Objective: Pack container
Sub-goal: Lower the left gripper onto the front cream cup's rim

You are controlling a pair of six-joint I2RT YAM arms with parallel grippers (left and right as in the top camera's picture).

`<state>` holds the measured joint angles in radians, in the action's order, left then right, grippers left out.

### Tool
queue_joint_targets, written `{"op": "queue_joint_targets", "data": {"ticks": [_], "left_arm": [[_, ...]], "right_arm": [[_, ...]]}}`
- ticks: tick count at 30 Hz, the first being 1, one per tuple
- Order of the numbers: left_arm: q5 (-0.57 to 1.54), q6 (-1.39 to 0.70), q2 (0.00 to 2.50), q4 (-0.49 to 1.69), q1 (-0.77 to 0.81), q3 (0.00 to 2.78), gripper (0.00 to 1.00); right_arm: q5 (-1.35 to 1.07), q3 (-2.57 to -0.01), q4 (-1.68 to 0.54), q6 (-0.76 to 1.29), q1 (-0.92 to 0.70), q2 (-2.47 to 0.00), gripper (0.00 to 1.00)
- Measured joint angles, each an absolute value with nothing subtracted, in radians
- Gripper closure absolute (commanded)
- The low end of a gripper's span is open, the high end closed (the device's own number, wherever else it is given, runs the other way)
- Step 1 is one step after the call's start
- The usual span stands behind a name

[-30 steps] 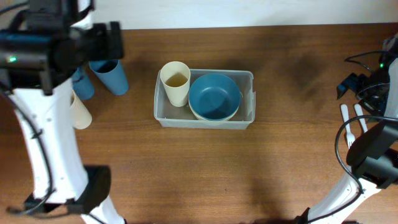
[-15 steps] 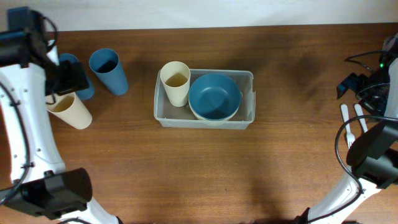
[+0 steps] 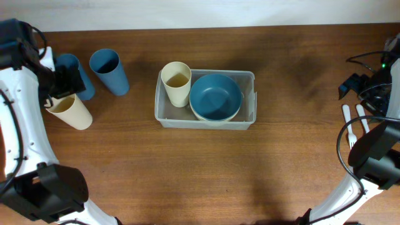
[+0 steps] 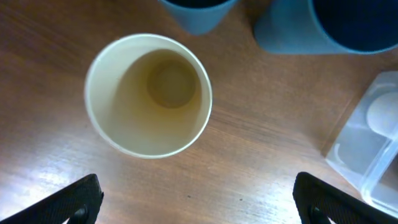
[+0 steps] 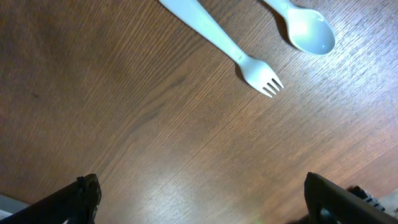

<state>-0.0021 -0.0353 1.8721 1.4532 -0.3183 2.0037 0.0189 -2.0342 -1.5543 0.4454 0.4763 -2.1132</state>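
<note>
- Overhead: the container (image 3: pixel 206 123) is seen upper-middle on the bench (image 3: pixel 187 175), a cream cup (image 3: pixel 177 83) and blue bowl (image 3: pixel 215 95) already inside. A loose cup (image 3: pixel 70 111) stands at the left edge, beside two blue cups (image 3: pixel 107 70).
- Left wrist: the left tool (image 4: pixel 199 200) is spread wide, nothing pinched, above the loose cup. It is best centred on that cup and lowered before closing, clear of the blue cups.
- Right wrist: the right tool (image 5: pixel 205 199) is spread and empty; a fork (image 5: pixel 245 62) and spoon (image 5: pixel 308 28) lie in the upper frame.

Four cups (image 3: pixel 177 83), two bowls (image 3: pixel 215 97), one container (image 3: pixel 249 76), one fork (image 5: pixel 217 42), one spoon (image 5: pixel 309 29)
</note>
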Motion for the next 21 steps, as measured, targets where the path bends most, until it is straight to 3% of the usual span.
{"op": "queue_joint_targets", "data": {"ticks": [21], "left_arm": [[0.004, 0.028, 1.93, 1.328, -0.307, 1.906, 0.0]], "right_arm": [[0.019, -2.034, -1.555, 0.445, 0.476, -2.113, 0.01]]}}
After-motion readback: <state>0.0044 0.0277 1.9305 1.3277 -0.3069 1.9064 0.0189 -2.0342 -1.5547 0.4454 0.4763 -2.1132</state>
